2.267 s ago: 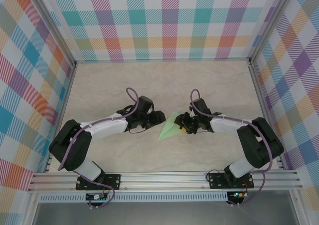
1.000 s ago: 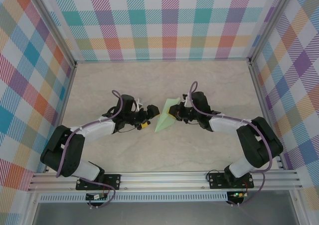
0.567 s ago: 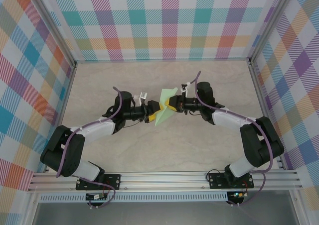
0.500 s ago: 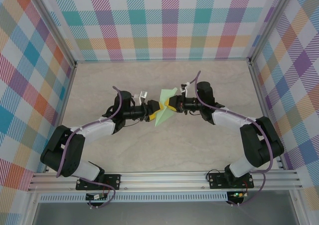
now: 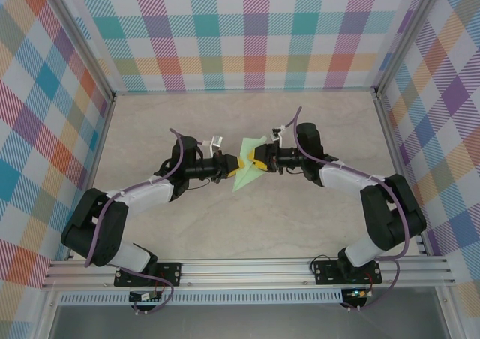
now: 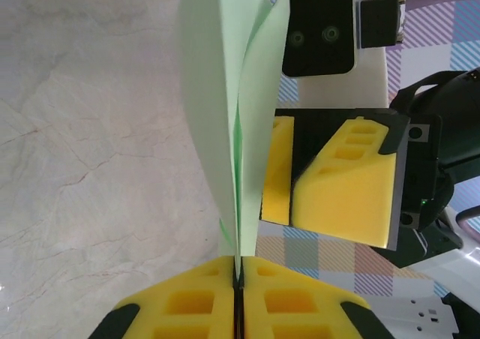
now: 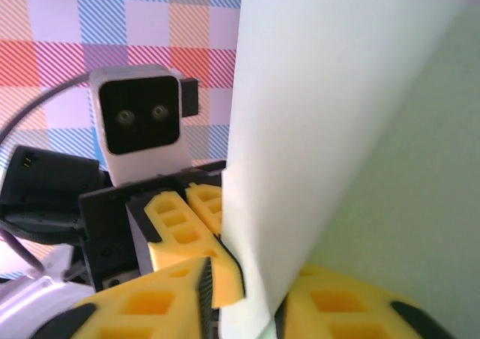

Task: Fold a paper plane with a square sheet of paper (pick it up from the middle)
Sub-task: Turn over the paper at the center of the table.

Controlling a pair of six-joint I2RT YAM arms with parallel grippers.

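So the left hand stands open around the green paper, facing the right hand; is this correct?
Not quite. In the left wrist view the left hand is shut on the paper, fingers pressed together on its edge. It does face the right hand.

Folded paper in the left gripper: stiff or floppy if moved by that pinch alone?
Probably featherlight and flimsy: the folded paper shows thin layers splaying apart beyond the left gripper shut on it. The centre crease likely stiffens it; it extends from the pinch without much droop.
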